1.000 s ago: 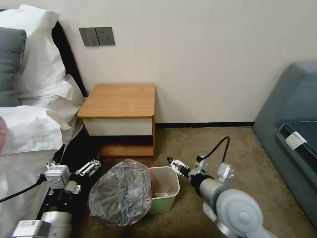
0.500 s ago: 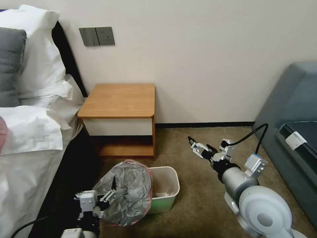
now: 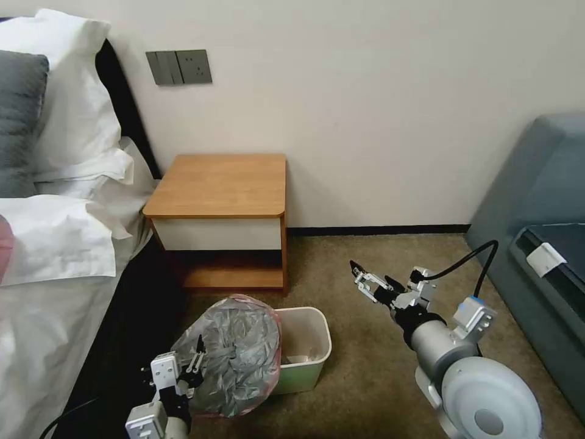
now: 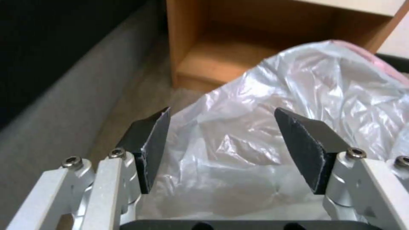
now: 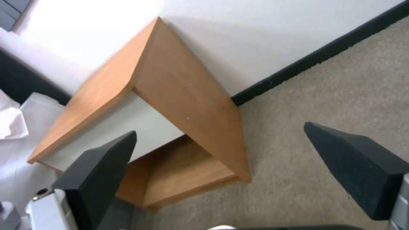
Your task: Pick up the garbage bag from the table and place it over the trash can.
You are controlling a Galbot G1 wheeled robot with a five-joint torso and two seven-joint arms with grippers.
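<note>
Both grippers (image 3: 198,360) (image 3: 364,275) spread, garbage bag (image 3: 234,356) without legible print.

I see bedroom, hotel-like: bed (image 3: 55,292) with white pillows (image 3: 73,122), wooden nightstand (image 3: 222,186), wall switch panel (image 3: 178,67), carpet (image 3: 372,366).

Your right gripper (image 3: 364,278) and left gripper (image 4: 221,140) share silver linkages, visible screws, black wedge pads; grey arms trail black cables.
</note>
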